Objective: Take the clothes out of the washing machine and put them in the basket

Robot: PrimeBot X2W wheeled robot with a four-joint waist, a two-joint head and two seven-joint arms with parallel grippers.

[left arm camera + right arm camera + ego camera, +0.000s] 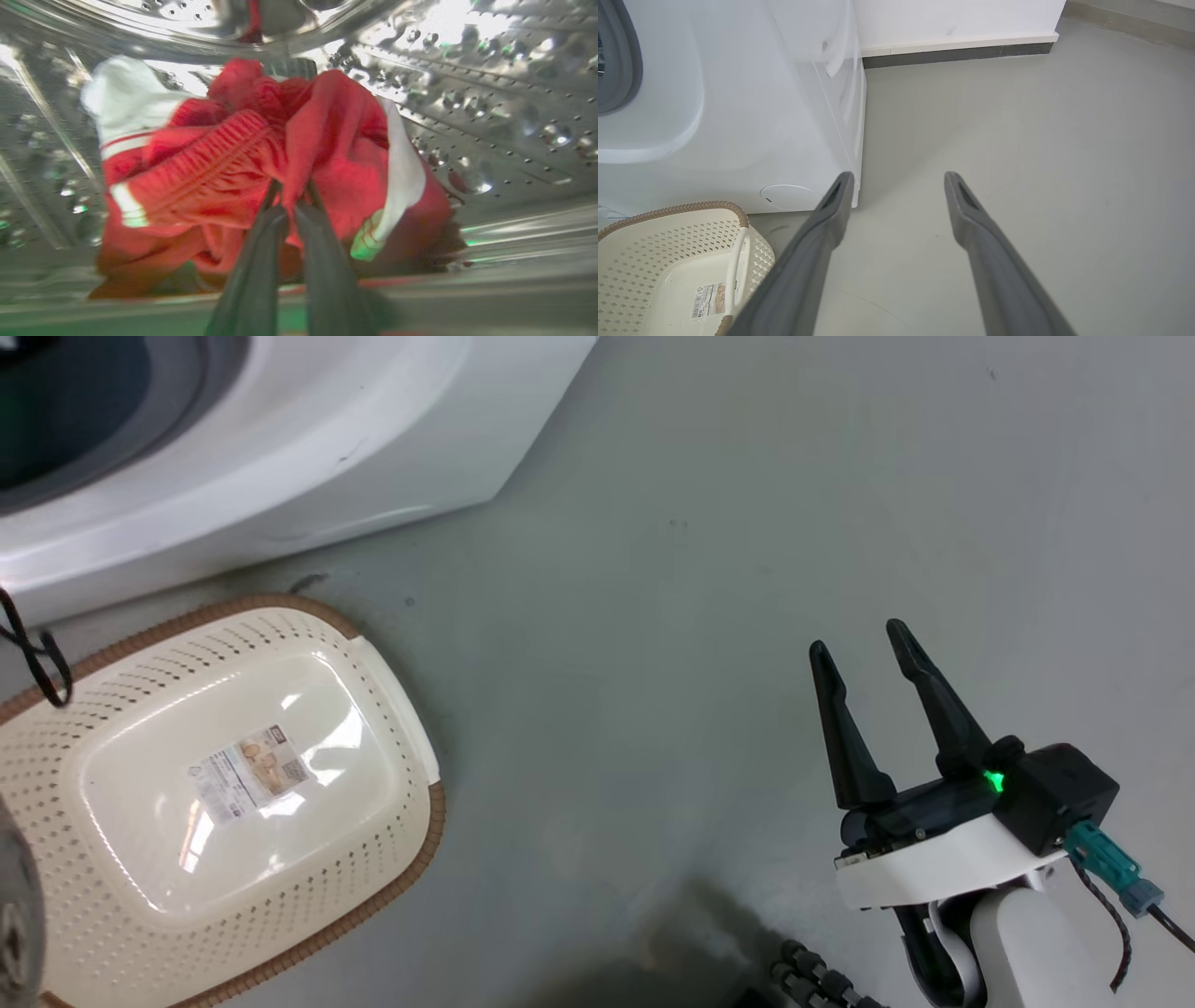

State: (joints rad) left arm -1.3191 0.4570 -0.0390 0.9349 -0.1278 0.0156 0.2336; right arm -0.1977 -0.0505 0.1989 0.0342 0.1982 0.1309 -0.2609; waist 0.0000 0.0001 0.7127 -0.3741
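Left wrist view, inside the steel drum (490,93) — left gripper (292,189) pinched tight on a fold of the red-and-white clothes (210,168) heaped there; head view, outside — basket (411,859) on the floor (653,616) just beside the washing machine (280,457), right gripper (857,639) spread wide over bare floor, well apart.
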